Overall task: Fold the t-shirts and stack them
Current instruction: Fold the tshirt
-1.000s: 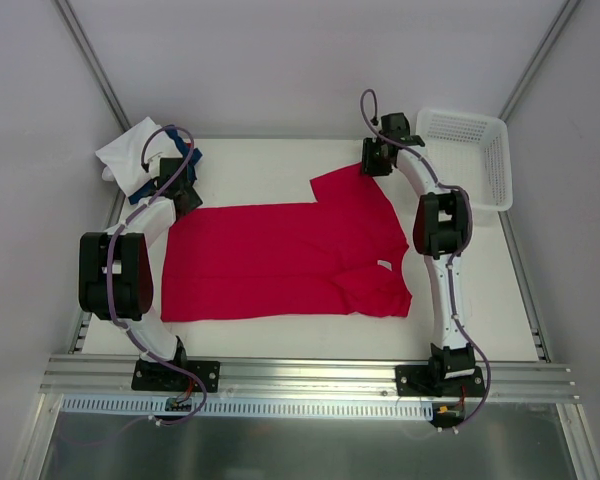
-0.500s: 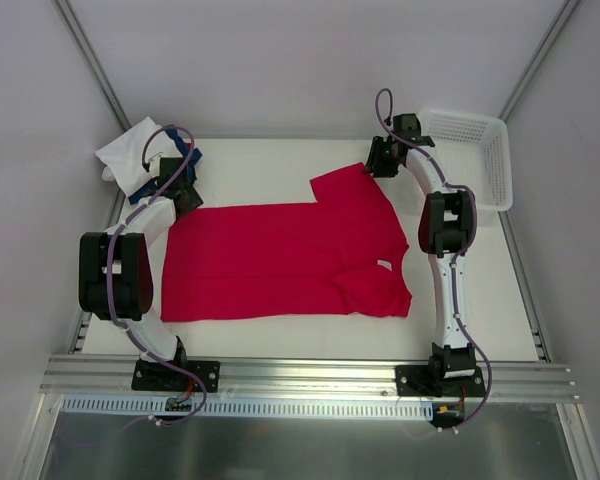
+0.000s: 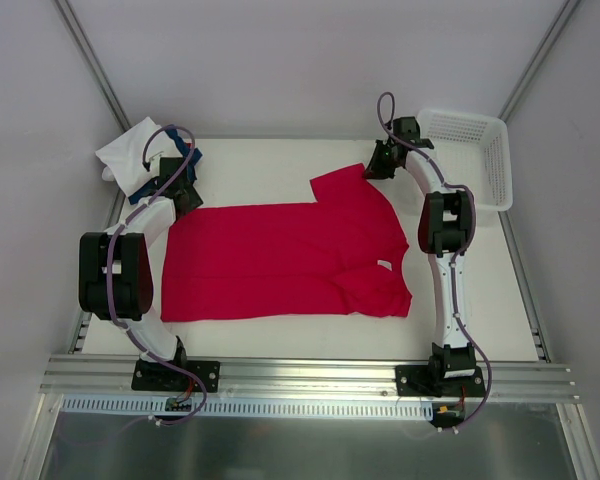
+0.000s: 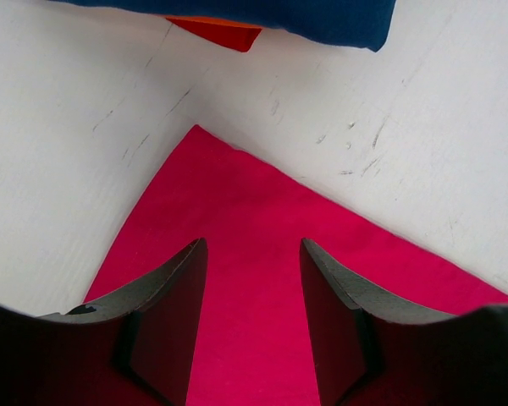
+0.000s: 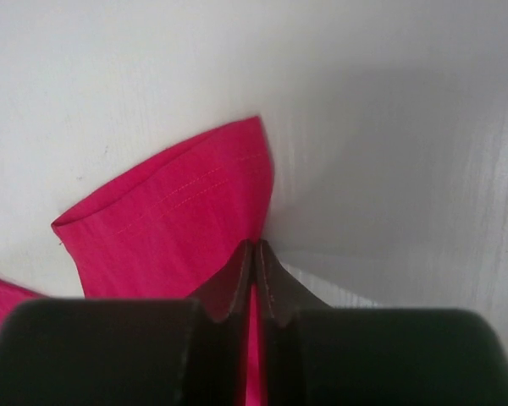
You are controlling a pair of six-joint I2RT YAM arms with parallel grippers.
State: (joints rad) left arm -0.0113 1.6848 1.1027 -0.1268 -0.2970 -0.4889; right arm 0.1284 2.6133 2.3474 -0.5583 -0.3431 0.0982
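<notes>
White surface (image 3: 270, 160), grey walls on three sides.

Top view: red t-shirt (image 3: 280, 265) lies flat mid-surface between both arms. A folded white t-shirt (image 3: 125, 150) sits at the far-left corner, a lattice basket (image 3: 470, 150) at the far-right.

Left wrist view: left jaws spread over the red corner. A dark blue t-shirt (image 4: 322, 17) lies just beyond it, with an orange t-shirt (image 4: 224, 32) peeking from beneath.

Right wrist view: right jaws pressed together, pinching the red sleeve (image 5: 169, 211) edge.
</notes>
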